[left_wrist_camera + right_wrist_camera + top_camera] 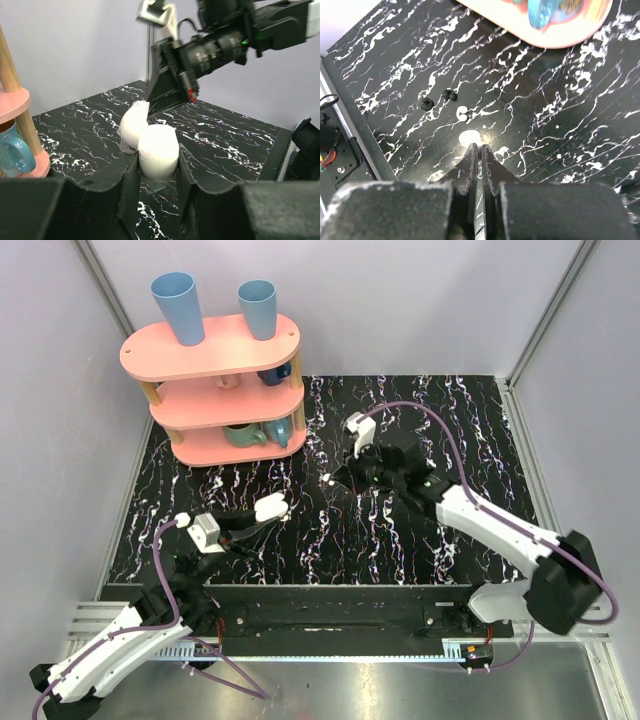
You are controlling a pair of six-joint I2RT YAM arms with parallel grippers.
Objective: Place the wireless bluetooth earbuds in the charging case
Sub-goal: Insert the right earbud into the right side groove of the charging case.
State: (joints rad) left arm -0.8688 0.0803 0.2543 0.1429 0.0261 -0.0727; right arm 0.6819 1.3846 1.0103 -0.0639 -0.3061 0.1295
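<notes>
One earbud [469, 136] lies on the table [400, 540], right at the tips of the right gripper [476, 148]. That gripper's jaws are squeezed together, with nothing clearly between them. The earbud is near the charging case [158, 150], to the case's right and a little farther back, so the right arm is nearer. The left gripper [157, 167] hugs the case, lid [132, 125] up; I cannot see inside.

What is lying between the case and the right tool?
Just bare tabletop between case and right tool, per the top view; an earbud sits at that tool's tips.
</notes>
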